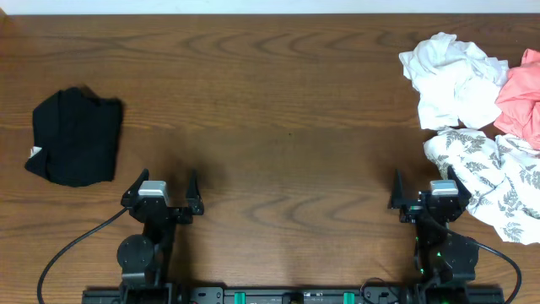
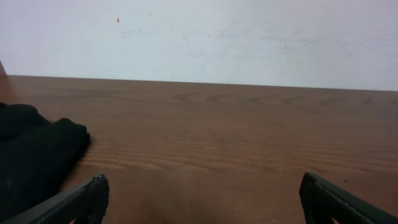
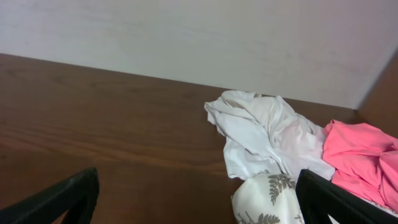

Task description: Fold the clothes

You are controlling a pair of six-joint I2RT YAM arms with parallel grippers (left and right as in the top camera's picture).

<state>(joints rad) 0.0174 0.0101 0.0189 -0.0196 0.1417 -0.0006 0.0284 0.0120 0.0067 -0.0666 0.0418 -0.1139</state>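
Observation:
A black garment (image 1: 76, 137) lies folded in a compact bundle at the table's left, a small white tag at its left edge; its edge shows in the left wrist view (image 2: 34, 155). At the far right sits a heap of clothes: a crumpled white piece (image 1: 451, 76) (image 3: 261, 134), a pink one (image 1: 521, 97) (image 3: 360, 155) and a leaf-print one (image 1: 498, 181) (image 3: 267, 199). My left gripper (image 1: 164, 187) (image 2: 202, 199) stands open near the front edge, right of the black bundle, holding nothing. My right gripper (image 1: 426, 187) (image 3: 196, 199) is open too, its right finger beside the leaf-print cloth.
The wooden table (image 1: 278, 110) stretches between the two arms. A pale wall (image 2: 205, 37) stands behind its far edge. Black cables (image 1: 76, 245) trail from the arm bases along the front edge.

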